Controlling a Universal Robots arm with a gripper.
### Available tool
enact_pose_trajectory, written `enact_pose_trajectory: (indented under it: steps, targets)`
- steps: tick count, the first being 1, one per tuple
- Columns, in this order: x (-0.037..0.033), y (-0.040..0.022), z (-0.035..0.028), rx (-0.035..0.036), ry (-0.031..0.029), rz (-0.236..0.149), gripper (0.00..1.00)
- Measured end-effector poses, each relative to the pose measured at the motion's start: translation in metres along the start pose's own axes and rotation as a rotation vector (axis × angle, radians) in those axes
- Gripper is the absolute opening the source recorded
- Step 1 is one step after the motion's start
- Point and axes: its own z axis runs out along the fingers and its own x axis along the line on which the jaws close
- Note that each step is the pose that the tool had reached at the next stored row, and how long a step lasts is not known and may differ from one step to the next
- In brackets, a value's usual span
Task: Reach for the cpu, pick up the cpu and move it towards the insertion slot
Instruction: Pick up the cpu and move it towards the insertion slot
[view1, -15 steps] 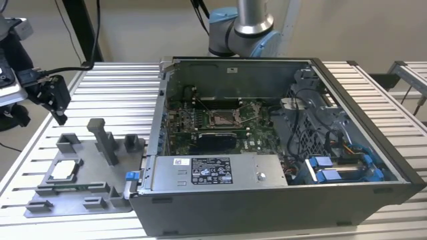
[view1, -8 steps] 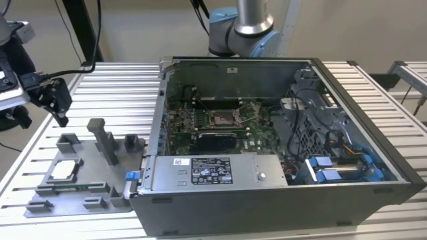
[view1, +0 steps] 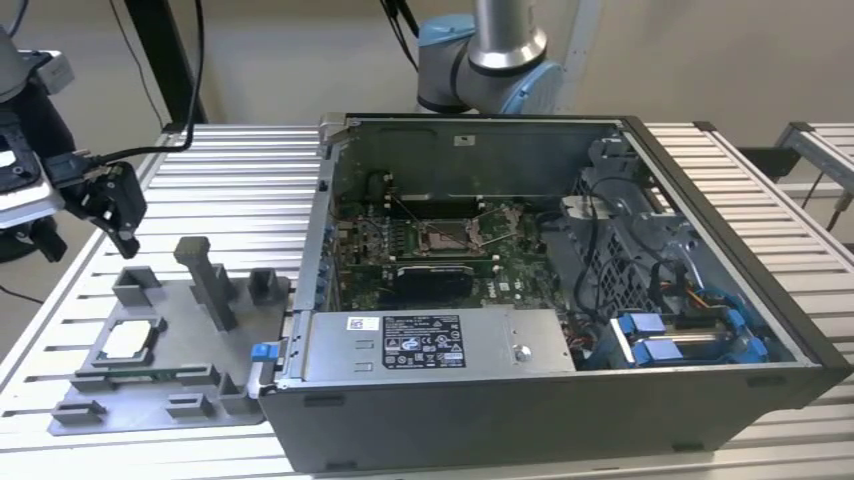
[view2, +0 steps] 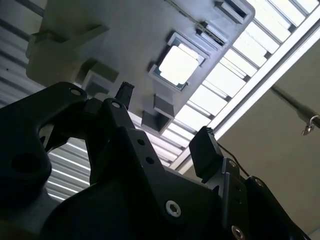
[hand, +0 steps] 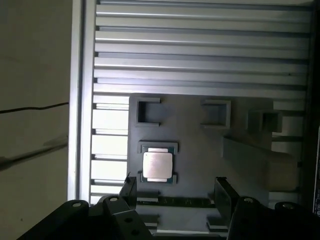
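The cpu (view1: 127, 340) is a thin pale square chip with a green rim, lying flat in a recess of the grey fixture plate (view1: 160, 420) at the exterior view's left. My black gripper (view1: 123, 235) hangs above the plate's far end, apart from the chip. In both wrist views its two fingers (hand: 129, 192) stand well apart with nothing between them. The cpu (hand: 158, 165) lies just ahead of the gripper (hand: 176, 196); in the second wrist view the cpu (view2: 178, 65) sits beyond the gripper (view2: 165, 120). The insertion slot (view1: 447, 237), a shiny metal frame on green board, sits inside the open computer case.
The open computer case (view1: 747, 290) fills the middle and the exterior view's right. Grey upright blocks (view1: 207, 285) rise from the fixture plate near the chip. Everything rests on a ribbed aluminium table (view1: 227, 170). Cables and equipment stand at the far left edge (view1: 27, 120).
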Motion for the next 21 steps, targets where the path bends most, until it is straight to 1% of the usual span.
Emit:
enact_pose_trajectory:
  steps: [9,16,21]
  targets:
    - [0.0,-0.0002,0.0072,0.0,0.0,0.0,1.0]
    - [0.0007,-0.0007,0.0194,0.0,0.0,0.0,1.0]
    - [0.0043,-0.0009,0.0286,0.0005,0.0,0.002,1.0]
